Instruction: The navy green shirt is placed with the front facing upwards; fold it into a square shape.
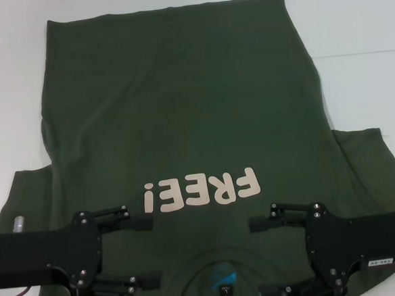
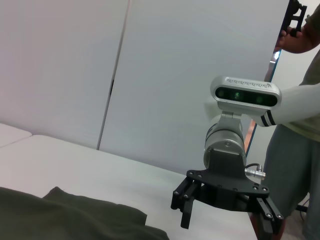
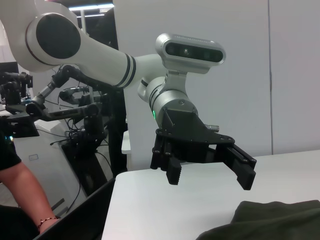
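Note:
The navy green shirt (image 1: 181, 102) lies flat on the white table (image 1: 358, 28), front up. Its hem is at the far side and its collar at the near edge. The pale "FREE!" letters (image 1: 204, 190) read upside down from my head view. The small blue-black neck label (image 1: 224, 279) shows inside the collar. My left gripper (image 1: 149, 251) is open over the left shoulder, beside the collar. My right gripper (image 1: 259, 259) is open over the right shoulder. The left wrist view shows the right gripper (image 2: 225, 215) above a shirt edge (image 2: 75, 220). The right wrist view shows the left gripper (image 3: 207, 175).
The short sleeves spread out at left (image 1: 24, 194) and right (image 1: 377, 152). A person (image 2: 295, 150) stands beside the table past my right arm. Another person's forearm (image 3: 25, 192) and lab gear (image 3: 75, 110) lie beyond the table's edge (image 3: 107, 187) on my left.

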Motion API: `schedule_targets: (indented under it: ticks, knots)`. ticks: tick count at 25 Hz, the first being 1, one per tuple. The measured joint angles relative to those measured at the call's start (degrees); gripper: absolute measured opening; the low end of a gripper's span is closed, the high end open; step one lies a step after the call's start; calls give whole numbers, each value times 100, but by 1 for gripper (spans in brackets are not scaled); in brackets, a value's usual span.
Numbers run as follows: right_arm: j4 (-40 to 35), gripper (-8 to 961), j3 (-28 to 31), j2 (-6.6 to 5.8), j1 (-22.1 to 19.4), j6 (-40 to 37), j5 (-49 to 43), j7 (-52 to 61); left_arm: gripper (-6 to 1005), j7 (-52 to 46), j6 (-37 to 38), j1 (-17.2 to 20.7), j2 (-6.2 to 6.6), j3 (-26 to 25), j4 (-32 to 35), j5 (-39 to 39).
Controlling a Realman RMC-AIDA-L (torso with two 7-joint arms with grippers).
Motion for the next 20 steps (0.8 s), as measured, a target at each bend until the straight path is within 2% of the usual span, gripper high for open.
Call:
schedule_targets:
  ticks: [16,20]
  knots:
    - [55,945,5,-6,55,31,17,19,904,21,6,-39,8,-5,-38,-1]
    - [24,945,143,-9,122,295,50,536,904,21,-65,-45,7,6,-45,-13]
